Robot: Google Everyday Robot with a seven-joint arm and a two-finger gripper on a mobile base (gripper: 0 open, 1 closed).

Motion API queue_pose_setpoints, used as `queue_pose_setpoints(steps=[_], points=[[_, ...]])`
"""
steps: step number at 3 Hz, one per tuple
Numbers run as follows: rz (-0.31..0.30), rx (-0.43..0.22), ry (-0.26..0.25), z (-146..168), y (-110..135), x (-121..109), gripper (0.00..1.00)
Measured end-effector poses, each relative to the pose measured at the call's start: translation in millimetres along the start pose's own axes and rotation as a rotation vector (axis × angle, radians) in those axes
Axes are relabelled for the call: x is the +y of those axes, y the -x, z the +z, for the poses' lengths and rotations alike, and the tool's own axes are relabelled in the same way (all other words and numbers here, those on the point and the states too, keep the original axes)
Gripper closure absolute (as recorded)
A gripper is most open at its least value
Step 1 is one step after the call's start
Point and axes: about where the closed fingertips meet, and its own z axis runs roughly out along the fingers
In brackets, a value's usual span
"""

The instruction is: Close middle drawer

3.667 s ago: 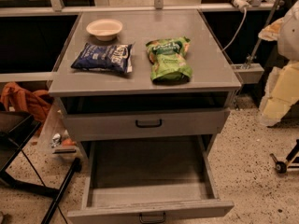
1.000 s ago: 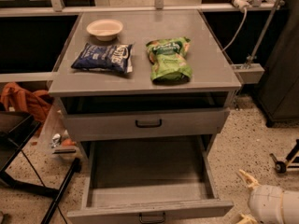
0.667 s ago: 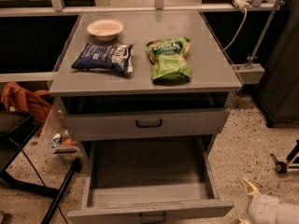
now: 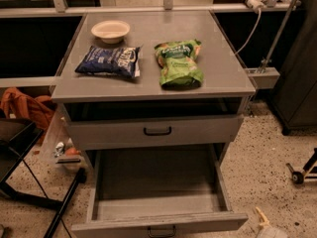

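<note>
The middle drawer [image 4: 158, 192] is a long, shallow grey metal box, pulled far out at the bottom of the grey cabinet. Its inside looks empty. Its low front panel [image 4: 159, 225] carries a small black loop handle [image 4: 161, 230] at the frame's lower edge. Above it sits a taller drawer front [image 4: 156, 131] with a black handle, pushed nearly in. My gripper [image 4: 267, 228] is cream-coloured and shows only partly at the bottom right corner, just right of the open drawer's front corner and apart from it.
The cabinet top [image 4: 148, 76] holds a white bowl [image 4: 111, 30], a blue snack bag [image 4: 109, 62] and a green snack bag [image 4: 179, 63]. A black frame with an orange cloth [image 4: 22, 110] stands left. A dark cabinet [image 4: 299, 78] and a caster [image 4: 298, 176] are on the right.
My gripper came down from the upper right to the floor level at the lower right, then sank further out of frame. The drawers and items on top have not moved.
</note>
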Motion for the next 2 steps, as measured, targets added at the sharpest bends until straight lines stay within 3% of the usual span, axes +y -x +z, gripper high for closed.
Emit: queue_pose_setpoints(steps=[1,2], points=[[0.049,-0.009,0.005,8.7,-24.6,13.9,0.19],[0.071,-0.041,0.082,31.9,-34.5,32.4,0.42]])
